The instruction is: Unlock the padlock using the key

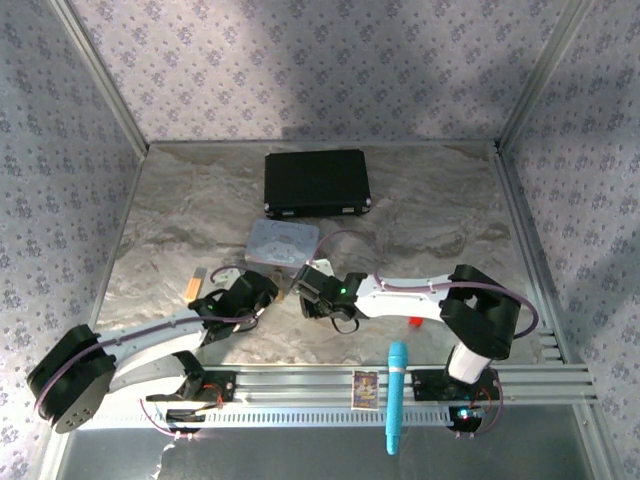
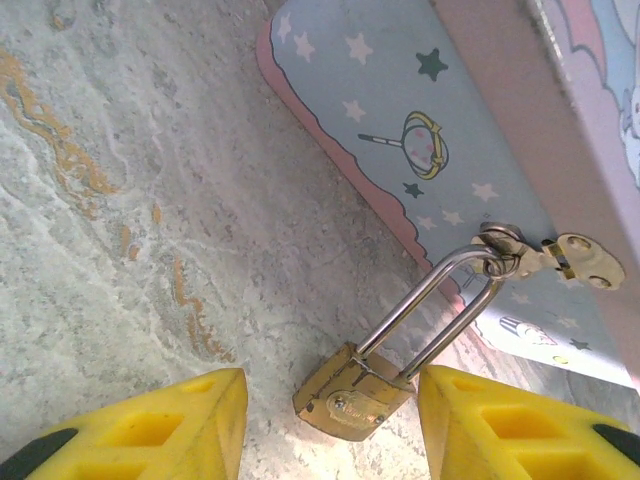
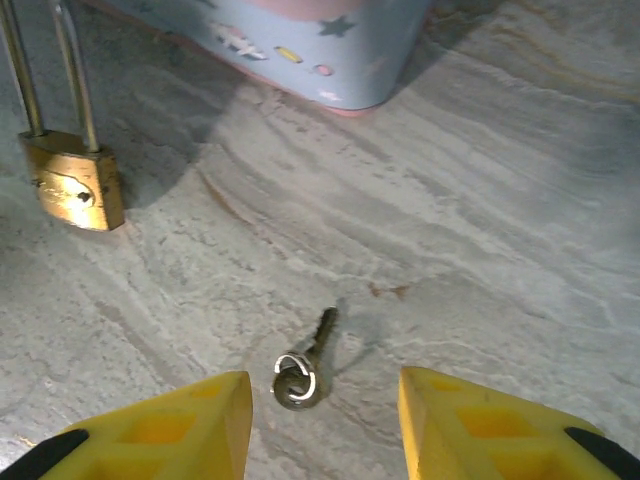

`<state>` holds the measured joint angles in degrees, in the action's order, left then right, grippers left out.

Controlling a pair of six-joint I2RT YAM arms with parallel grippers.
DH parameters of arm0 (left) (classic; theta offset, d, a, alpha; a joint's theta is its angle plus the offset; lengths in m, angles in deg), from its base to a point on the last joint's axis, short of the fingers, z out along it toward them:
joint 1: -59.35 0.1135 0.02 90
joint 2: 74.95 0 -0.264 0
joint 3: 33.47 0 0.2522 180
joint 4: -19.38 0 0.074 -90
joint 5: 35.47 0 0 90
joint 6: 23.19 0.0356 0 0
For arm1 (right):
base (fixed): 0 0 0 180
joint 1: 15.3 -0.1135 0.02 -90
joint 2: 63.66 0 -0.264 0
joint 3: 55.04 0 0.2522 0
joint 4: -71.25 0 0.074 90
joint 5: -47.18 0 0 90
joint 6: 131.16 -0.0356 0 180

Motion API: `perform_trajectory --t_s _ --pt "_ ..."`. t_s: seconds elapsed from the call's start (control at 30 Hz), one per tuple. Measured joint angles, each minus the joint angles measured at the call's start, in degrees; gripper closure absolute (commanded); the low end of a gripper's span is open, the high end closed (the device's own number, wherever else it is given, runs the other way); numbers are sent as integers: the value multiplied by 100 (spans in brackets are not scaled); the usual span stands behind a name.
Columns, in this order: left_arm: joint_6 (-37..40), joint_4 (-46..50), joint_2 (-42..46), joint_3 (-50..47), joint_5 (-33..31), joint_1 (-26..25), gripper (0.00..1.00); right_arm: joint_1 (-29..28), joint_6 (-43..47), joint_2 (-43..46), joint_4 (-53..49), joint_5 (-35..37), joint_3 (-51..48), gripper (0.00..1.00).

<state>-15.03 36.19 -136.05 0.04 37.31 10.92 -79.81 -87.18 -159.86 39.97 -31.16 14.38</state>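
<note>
The left gripper (image 2: 332, 425) holds its 2 blocky yellow plastic fingers (image 2: 170, 430) wide apart, one on each side of the small brass-gold padlock (image 2: 350, 395), with a gap showing on both sides and nothing gripped. The padlock's scuffed, boxy body lies on the grey veined marble tabletop (image 2: 120, 200) just beside the pastel blue tin (image 2: 400, 110), a smooth box with a pink rim, printed with stars. Its long, thin, polished silvery shackle (image 2: 425, 305) has both legs seated in the body, and the loop passes through the small silvery metal hasp (image 2: 560, 255) on the tin's side.

The right gripper (image 3: 325, 420) also has its 2 yellow fingers (image 3: 190, 425) spread wide, touching nothing. The tiny, dull silvery key (image 3: 305, 365) lies flat on the marble between and just ahead of them, well apart from the tin, blade pointing toward the tin and a small wire ring at its head.

From above, both arms reach to the near side of the tin, the left gripper near its left corner, the right gripper near its right.
</note>
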Motion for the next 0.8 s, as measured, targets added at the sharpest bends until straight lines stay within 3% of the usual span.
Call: perform_trajectory --t_s 0.5,0.7,0.8 --pt "-4 111 24 2 -20 -76 52 -358 7 -741 -313 479 452 67" --pt "-4 125 24 2 -20 -76 52 -426 44 -804 -457 721 498 87" --pt "-4 151 26 2 -24 -76 52 -450 66 -767 -455 750 496 90"
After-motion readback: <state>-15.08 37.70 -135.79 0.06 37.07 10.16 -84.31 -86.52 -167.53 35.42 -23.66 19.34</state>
